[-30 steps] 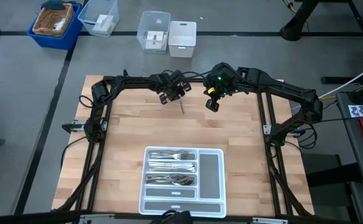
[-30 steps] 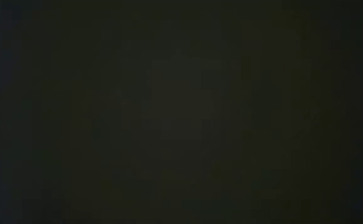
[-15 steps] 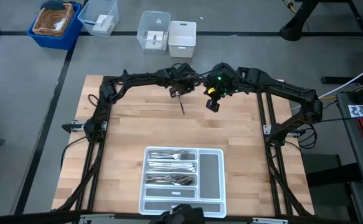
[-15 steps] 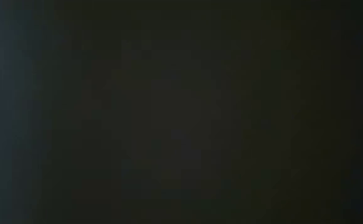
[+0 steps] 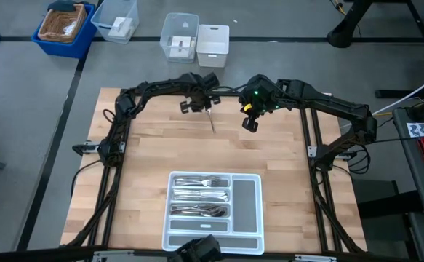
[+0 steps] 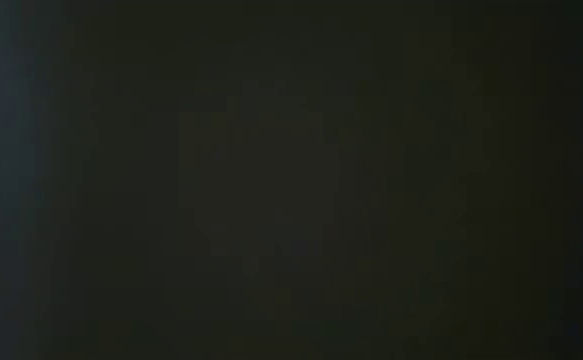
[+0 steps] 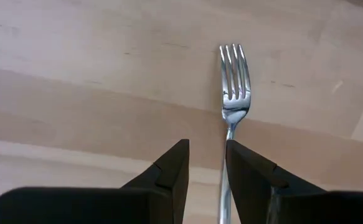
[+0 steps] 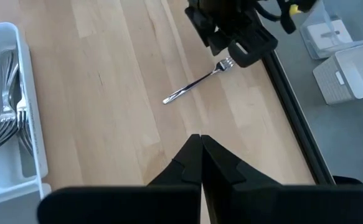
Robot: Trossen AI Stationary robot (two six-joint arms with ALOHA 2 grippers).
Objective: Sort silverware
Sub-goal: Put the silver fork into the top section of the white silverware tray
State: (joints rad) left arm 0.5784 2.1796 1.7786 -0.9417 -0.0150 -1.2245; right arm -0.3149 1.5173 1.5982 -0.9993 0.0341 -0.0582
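One silver fork (image 5: pixel 212 124) lies flat on the wooden table near its far edge; its tines (image 7: pixel 234 71) show in the left wrist view. My left gripper (image 5: pixel 197 102) hovers just left of and above it, its fingers open by a narrow gap (image 7: pixel 206 180), with the handle (image 7: pixel 224 186) running along the table below them. My right gripper (image 5: pixel 249 121) is shut (image 8: pixel 200 144) and hangs to the fork's right. More silverware (image 5: pixel 201 195) lies in three compartments of the white tray (image 5: pixel 259 218) at the near edge. The low view is dark.
Bare wood lies between the fork and the tray (image 8: pixel 25 93). Black arm frames (image 5: pixel 113 145) run along both table sides. Past the far edge stand a blue bin (image 5: pixel 65 29), clear bins (image 5: pixel 179 36) and a white box (image 5: pixel 213 45).
My left gripper swung toward the table's right, over the fork, then drew back toward the left and the far edge. The fork stayed where it lay. My right gripper kept still.
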